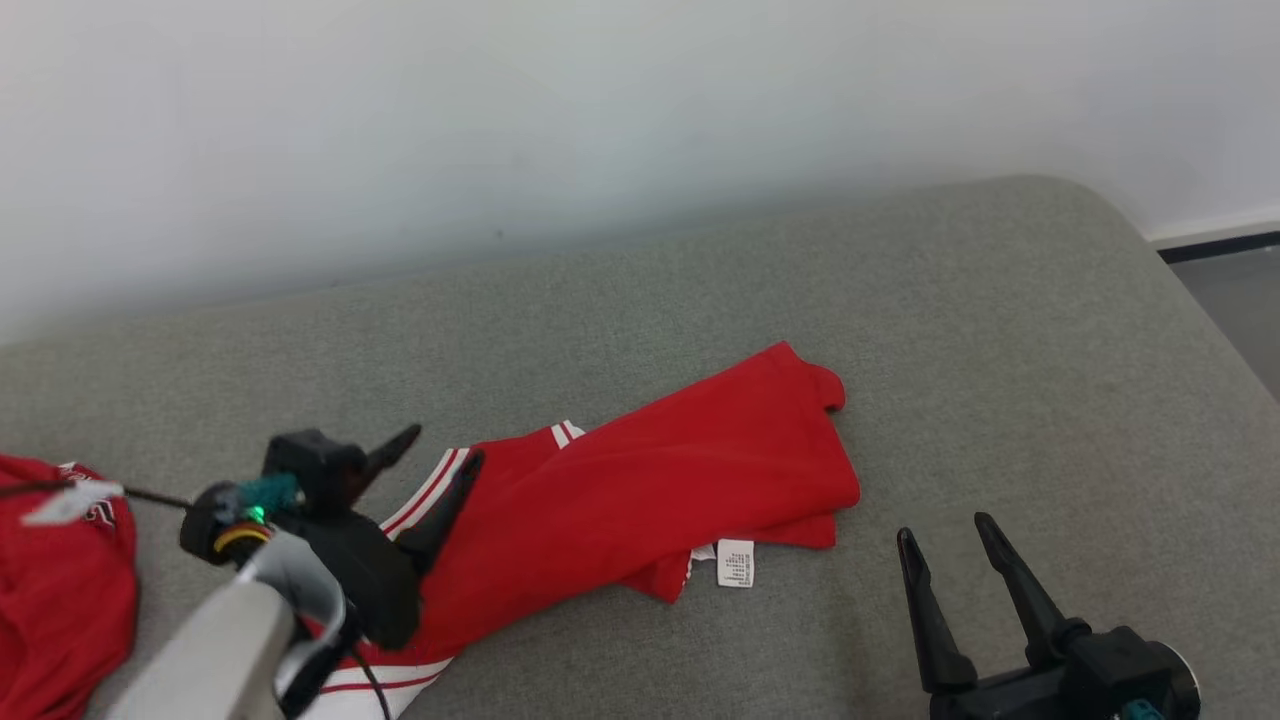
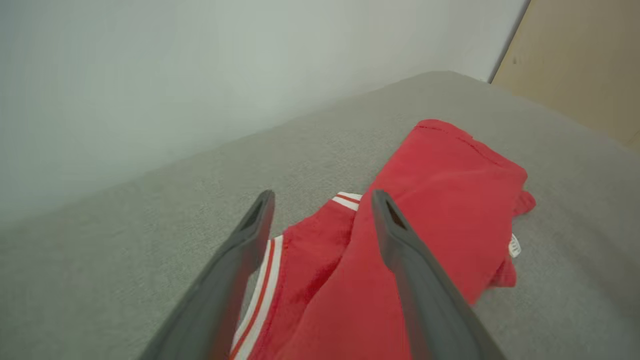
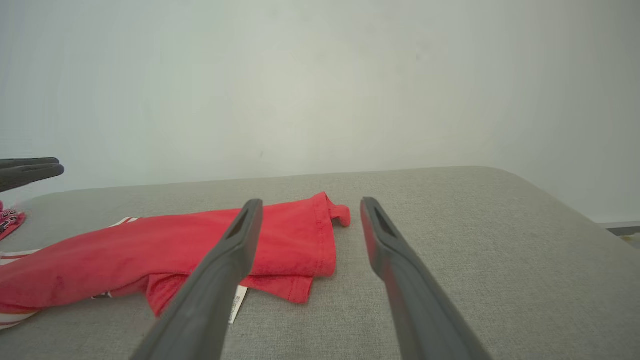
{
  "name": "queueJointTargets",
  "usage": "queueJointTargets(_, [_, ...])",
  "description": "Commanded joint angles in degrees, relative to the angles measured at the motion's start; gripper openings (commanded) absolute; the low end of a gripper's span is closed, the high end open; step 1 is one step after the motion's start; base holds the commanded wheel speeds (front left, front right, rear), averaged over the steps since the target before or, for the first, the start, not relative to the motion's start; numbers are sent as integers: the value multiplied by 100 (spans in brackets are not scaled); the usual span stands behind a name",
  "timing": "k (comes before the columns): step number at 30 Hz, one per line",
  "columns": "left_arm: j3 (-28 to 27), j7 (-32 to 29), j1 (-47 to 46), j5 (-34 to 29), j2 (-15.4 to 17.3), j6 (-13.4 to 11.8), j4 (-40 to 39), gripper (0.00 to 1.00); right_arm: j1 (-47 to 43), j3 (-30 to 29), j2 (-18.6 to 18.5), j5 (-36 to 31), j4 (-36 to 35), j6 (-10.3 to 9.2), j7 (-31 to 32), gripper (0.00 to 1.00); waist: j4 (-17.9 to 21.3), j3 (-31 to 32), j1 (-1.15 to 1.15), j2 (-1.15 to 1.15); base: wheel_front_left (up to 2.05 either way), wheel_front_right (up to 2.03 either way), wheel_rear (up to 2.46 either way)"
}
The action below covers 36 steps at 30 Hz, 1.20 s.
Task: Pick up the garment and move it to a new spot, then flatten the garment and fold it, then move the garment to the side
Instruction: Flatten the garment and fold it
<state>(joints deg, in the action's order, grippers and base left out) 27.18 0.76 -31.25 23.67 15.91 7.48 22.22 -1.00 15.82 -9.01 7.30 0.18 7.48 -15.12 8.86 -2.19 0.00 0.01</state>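
We see a red garment (image 1: 650, 490) with white stripes lying folded on the grey padded surface (image 1: 1000, 330), about in the middle between the far edge at the pale wall (image 1: 500, 120) and the near edge. Its plain red end points to the rounded far right corner, and its striped end reaches down toward the near edge on the left. A small white label (image 1: 735, 562) sticks out from under its near side and lies on the grey cloth. The left gripper (image 1: 445, 445) stands over the striped end with its two dark fingers spread wide and nothing between them. In the left wrist view the left gripper (image 2: 324, 195) frames the red cloth (image 2: 450, 185), but the tips do not touch it. The right gripper (image 1: 945, 528) is near the near edge on the right, apart from the garment, also spread wide and holding nothing. Its wrist view shows this gripper (image 3: 311, 201) pointing at the plain end of the garment (image 3: 150, 250). A second red garment (image 1: 60, 590) lies at the left edge of the surface.
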Motion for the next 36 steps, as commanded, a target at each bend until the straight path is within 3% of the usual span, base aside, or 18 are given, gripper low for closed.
queueJointTargets(1, [228,-108,-262,327,278,-9,43,100,80,-3,14,40,-9,3,-3,100,212,-268,0,-1,0,0,0])
queueJointTargets(7, [1743,-425,-1281,1660,1306,-6,93,100,219,40,167,35,-14,3,-3,100,482,-627,0,-1,0,0,0])
queueJointTargets(11, [2615,-338,-1841,1883,1721,-5,253,100,358,69,222,41,-20,3,-3,100,629,-847,0,-1,0,0,0])
queueJointTargets(22, [3990,72,-2770,2710,1631,-4,1098,100,643,57,274,-6,-82,3,-3,100,748,-1434,0,-1,0,0,0])
queueJointTargets(30, [4594,-310,-2913,3033,1719,-4,1111,100,696,43,287,6,-89,3,-3,100,761,-1557,0,-1,0,0,0])
queueJointTargets(31, [4618,-398,-2925,2996,1735,-2,1057,40,707,49,289,8,-87,3,-3,100,759,-1563,0,-1,0,0,0])
queueJointTargets(32, [4632,-470,-2903,2990,1748,-3,1015,0,721,53,290,7,-87,3,-3,100,758,-1567,0,-1,0,0,0])
queueJointTargets(36, [4645,-560,-2907,3076,1815,-3,868,0,731,45,284,14,-102,3,-3,100,749,-1581,0,-1,0,0,0])
